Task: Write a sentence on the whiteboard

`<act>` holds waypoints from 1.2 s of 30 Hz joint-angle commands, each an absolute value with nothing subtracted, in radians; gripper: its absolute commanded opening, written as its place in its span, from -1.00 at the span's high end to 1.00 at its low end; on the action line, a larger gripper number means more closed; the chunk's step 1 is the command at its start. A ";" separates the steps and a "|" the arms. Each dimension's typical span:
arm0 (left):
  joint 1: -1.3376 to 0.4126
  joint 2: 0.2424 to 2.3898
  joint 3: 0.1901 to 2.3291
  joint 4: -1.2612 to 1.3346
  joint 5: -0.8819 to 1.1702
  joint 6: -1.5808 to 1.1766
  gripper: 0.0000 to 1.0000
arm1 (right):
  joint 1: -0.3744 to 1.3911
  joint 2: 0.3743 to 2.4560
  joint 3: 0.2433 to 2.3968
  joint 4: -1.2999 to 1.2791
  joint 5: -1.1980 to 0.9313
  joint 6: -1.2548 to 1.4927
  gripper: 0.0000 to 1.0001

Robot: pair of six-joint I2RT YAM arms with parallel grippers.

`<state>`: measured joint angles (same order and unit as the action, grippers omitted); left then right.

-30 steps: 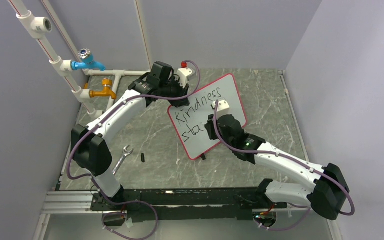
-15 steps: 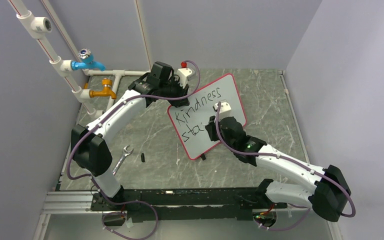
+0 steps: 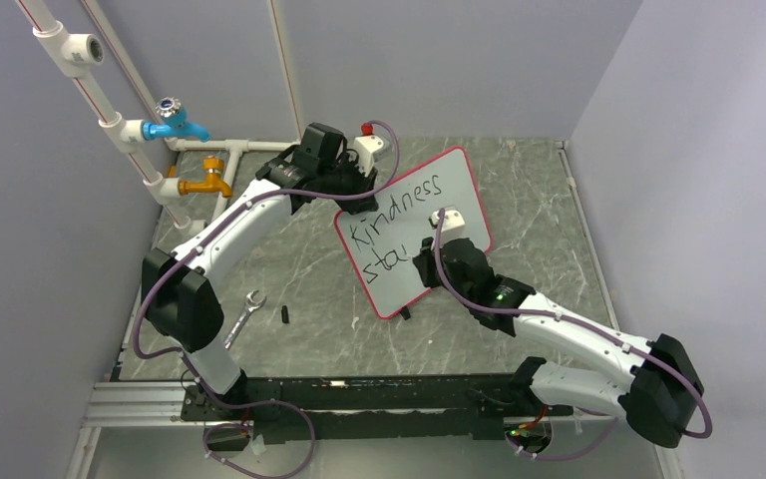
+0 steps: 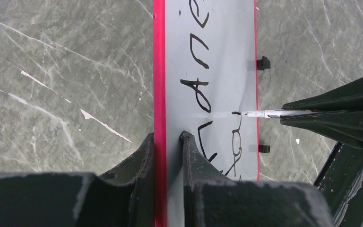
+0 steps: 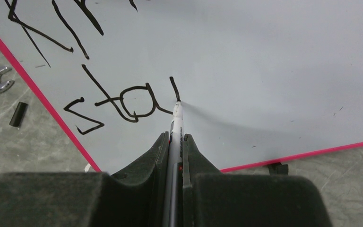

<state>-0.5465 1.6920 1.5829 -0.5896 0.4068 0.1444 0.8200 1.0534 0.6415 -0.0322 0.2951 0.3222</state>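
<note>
The whiteboard [image 3: 399, 284], white with a red rim, stands tilted on the table. My left gripper [image 3: 359, 186] is shut on its upper left edge; the left wrist view shows the fingers clamping the red rim [image 4: 159, 94]. The sentence [image 3: 399, 205] reads "Kindness" on the first line and "sta" plus one fresh stroke [image 5: 174, 89] on the second. My right gripper [image 5: 176, 137] is shut on a white marker [image 5: 176, 120]. The marker's tip touches the board at the bottom of that stroke, as the left wrist view also shows on the marker [image 4: 264, 114].
A metal wrench [image 3: 244, 311] and a small black cap [image 3: 285, 313] lie on the table left of the board. Blue [image 3: 175, 122] and yellow [image 3: 207, 183] taps on white pipes stand at the back left. A black board foot [image 3: 405, 313] pokes out below the rim.
My right gripper has moved a little down the board with the marker, and a new stroke now follows "sta". The left arm and board have stayed still.
</note>
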 commanded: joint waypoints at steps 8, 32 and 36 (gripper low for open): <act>-0.563 1.726 1.552 -0.769 0.255 0.287 1.00 | 0.816 1.023 0.634 -0.057 0.274 0.338 1.00; -0.564 1.723 1.551 -0.771 0.257 0.288 1.00 | 0.811 1.135 0.788 -0.041 0.343 0.246 1.00; -0.564 1.722 1.551 -0.769 0.255 0.288 1.00 | 0.807 1.142 0.808 -0.053 0.354 0.248 1.00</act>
